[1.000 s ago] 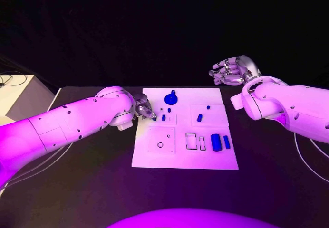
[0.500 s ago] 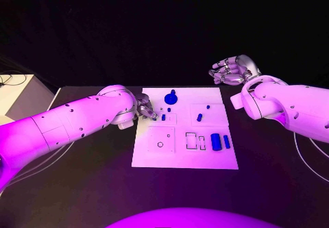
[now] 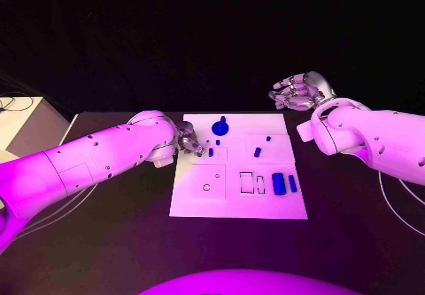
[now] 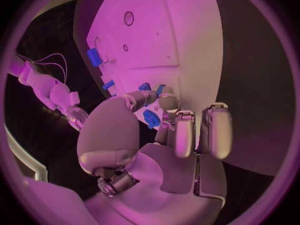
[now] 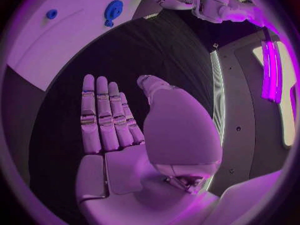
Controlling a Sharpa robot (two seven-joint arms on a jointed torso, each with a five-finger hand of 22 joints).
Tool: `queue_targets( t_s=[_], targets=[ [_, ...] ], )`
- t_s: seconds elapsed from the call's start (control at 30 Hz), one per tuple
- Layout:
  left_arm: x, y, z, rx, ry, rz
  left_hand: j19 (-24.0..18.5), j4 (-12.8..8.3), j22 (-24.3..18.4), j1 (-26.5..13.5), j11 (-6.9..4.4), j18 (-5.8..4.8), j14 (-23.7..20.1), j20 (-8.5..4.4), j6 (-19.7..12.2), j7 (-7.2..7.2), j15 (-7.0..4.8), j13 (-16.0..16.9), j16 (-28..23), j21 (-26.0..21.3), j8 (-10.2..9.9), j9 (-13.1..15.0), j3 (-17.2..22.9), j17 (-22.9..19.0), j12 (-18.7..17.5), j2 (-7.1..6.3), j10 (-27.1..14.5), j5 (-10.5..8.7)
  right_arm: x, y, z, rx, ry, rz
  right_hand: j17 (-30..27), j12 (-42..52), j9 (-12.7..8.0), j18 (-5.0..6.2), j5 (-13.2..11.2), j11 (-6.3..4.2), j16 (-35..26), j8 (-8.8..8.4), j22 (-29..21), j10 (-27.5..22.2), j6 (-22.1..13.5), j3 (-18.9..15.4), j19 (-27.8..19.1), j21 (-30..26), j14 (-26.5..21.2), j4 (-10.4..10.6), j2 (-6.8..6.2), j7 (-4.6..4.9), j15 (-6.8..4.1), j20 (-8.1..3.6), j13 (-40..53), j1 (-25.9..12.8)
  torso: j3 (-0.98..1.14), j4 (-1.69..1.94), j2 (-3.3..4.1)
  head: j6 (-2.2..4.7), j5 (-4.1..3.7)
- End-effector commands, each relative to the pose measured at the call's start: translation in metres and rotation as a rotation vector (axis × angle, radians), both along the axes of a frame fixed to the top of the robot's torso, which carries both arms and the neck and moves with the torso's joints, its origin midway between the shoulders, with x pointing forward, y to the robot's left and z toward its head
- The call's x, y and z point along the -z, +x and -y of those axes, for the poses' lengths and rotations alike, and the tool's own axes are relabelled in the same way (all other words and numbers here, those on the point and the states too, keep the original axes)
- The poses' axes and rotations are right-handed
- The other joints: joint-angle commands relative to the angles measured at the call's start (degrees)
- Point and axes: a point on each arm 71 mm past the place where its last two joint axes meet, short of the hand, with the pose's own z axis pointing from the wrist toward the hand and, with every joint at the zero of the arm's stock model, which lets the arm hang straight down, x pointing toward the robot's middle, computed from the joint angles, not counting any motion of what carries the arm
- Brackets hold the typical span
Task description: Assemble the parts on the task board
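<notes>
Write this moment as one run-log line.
left hand: at task board left edge, fingers on small blue part | right hand: raised beyond board, open, holding nothing

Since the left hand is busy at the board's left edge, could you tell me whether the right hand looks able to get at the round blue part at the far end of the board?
Probably yes: the right hand is open, off the task board, with bare table before the round blue part.
</notes>
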Motion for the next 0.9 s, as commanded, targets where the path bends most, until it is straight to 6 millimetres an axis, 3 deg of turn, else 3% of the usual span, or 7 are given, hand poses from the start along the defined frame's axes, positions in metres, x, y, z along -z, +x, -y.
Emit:
queue_targets(
  t_s=[0.03,0.37,0.7,0.9],
  targets=[
    [0.0052,-0.0023,0.0037,0.017,0.010,-0.009,-0.15,-5.87,3.94,-0.18,-0.30,-0.18,5.57,-0.33,-0.20,-0.51,-0.56,-0.42,0.11,-0.05,-0.48,0.10,5.11,13.77,-0.34,0.23,0.21,-0.27,-0.0003,-0.0006,-0.0018,-0.019,-0.001,0.005,-0.04,-0.06,-0.08,0.36,0.14,-0.03,-0.27,-0.05,-0.05,-0.22,-0.44,0.01,-0.30,-0.05,0.36,-0.10,0.23,0.64,0.19,0.12,-0.09,0.17,-0.01,0.02,0.00,0.02,-0.10],
    [0.0049,-0.0022,-0.0004,0.007,0.011,-0.001,-0.95,-2.58,2.73,-1.78,0.08,0.09,5.19,-0.28,-1.27,-0.13,-0.33,-3.07,-0.59,-0.92,-2.19,-0.80,-0.51,12.52,-2.11,-1.00,-2.26,-0.36,-0.0004,-0.0008,-0.0007,-0.018,-0.001,0.005,-0.07,-0.07,-0.08,0.35,0.26,-0.02,-0.30,-0.05,-0.12,-0.24,-0.46,0.01,-0.29,-0.05,0.36,-0.08,0.23,0.65,0.20,0.12,-0.14,0.13,-0.06,0.03,-0.05,0.07,-0.17],
    [0.0028,-0.0041,-0.0039,0.002,0.003,0.009,-1.83,2.61,1.45,-2.87,1.14,0.38,4.94,0.31,-1.98,1.04,0.58,-4.69,-1.01,-1.91,-3.95,-1.85,-9.29,11.77,-2.75,-3.32,-4.85,-0.55,-0.0001,-0.0008,0.0001,-0.017,-0.001,0.004,-0.12,-0.09,-0.09,0.34,0.35,0.01,-0.37,-0.06,-0.21,-0.30,-0.50,-0.02,-0.31,-0.06,0.34,-0.05,0.19,0.67,0.22,0.14,-0.22,0.07,-0.14,0.08,-0.06,0.18,-0.22],
    [0.0004,-0.0048,-0.0051,-0.009,-0.010,0.026,-2.09,4.94,1.07,-1.64,1.53,0.48,4.85,0.65,-2.59,1.44,0.91,-4.72,-1.12,-2.23,-4.49,-2.02,-13.14,11.55,-2.57,-3.45,-5.83,-0.97,0.0004,-0.0009,0.0002,-0.017,-0.001,0.003,-0.13,-0.09,-0.10,0.34,0.37,0.01,-0.38,-0.07,-0.24,-0.30,-0.51,-0.02,-0.31,-0.06,0.34,-0.05,0.19,0.68,0.23,0.14,-0.23,0.06,-0.14,0.05,-0.03,0.29,-0.25]
  ],
)
